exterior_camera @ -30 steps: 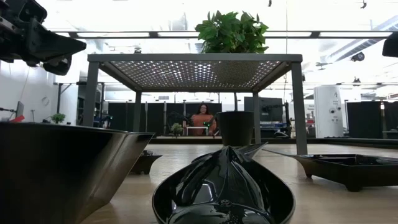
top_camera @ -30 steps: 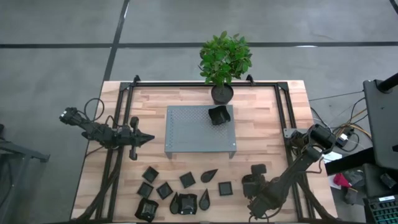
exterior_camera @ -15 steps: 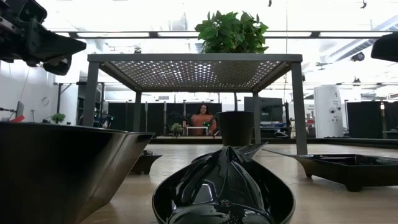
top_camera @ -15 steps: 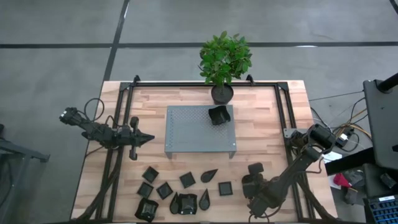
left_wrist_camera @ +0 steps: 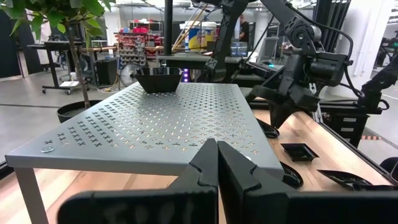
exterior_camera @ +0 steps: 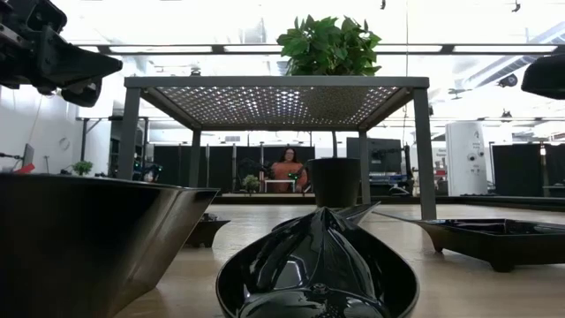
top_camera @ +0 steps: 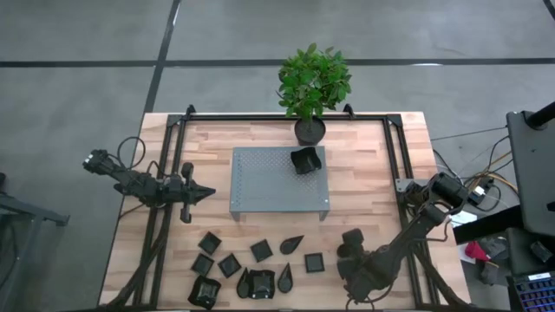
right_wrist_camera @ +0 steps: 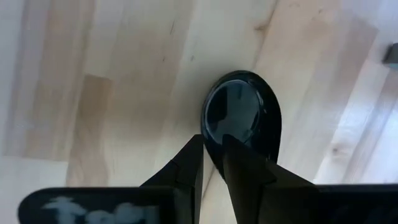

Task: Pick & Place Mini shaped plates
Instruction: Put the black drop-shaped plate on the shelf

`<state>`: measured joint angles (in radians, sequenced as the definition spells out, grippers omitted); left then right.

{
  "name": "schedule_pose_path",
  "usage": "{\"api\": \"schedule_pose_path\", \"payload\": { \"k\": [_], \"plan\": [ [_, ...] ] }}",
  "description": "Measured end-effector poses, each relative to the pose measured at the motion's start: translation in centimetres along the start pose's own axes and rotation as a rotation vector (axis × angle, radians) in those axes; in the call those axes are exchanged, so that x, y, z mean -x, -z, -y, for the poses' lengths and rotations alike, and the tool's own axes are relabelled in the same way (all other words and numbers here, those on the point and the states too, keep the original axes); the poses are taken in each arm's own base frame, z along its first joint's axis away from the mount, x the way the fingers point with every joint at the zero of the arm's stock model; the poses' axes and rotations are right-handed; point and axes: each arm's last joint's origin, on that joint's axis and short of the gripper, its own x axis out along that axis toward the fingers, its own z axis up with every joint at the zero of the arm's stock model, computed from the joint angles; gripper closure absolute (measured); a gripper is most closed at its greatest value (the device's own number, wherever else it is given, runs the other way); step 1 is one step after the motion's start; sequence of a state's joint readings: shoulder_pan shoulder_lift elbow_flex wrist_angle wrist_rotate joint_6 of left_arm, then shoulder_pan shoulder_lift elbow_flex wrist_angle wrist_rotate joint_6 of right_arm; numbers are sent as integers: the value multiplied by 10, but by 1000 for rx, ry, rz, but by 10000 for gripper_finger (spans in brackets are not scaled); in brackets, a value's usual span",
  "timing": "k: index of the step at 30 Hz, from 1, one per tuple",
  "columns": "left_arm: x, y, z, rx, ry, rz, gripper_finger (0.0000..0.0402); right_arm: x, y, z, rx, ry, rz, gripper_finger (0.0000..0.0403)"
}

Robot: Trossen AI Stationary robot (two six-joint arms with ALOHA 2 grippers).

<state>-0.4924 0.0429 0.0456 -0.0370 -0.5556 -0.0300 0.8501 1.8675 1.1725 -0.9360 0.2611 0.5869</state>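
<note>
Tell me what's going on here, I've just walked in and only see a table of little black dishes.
A two-armed robot is moving mini shaped plates onto a grey perforated platform. One dish already sits on the platform's far corner by the potted plant. The right gripper, over the table's near right, has its jaws part open at the rim of a rounded dish. The left gripper waits shut, left of the platform.
</note>
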Motion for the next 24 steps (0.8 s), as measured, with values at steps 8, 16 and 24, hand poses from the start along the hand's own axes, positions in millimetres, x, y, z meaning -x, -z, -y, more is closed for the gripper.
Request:
{"api": "schedule_pose_path", "payload": {
  "k": [8, 16, 24],
  "plan": [
    [0, 0, 0, 0, 0, 0, 401, -4, 3, 1, 14, 3, -19, 346],
    [0, 0, 0, 0, 0, 0, 401, -8, 5, 3, 7, 8, -28, 348],
    [0, 0, 0, 0, 1, 0, 401, -13, 4, 7, -55, -20, -41, 390]
  ]
}}
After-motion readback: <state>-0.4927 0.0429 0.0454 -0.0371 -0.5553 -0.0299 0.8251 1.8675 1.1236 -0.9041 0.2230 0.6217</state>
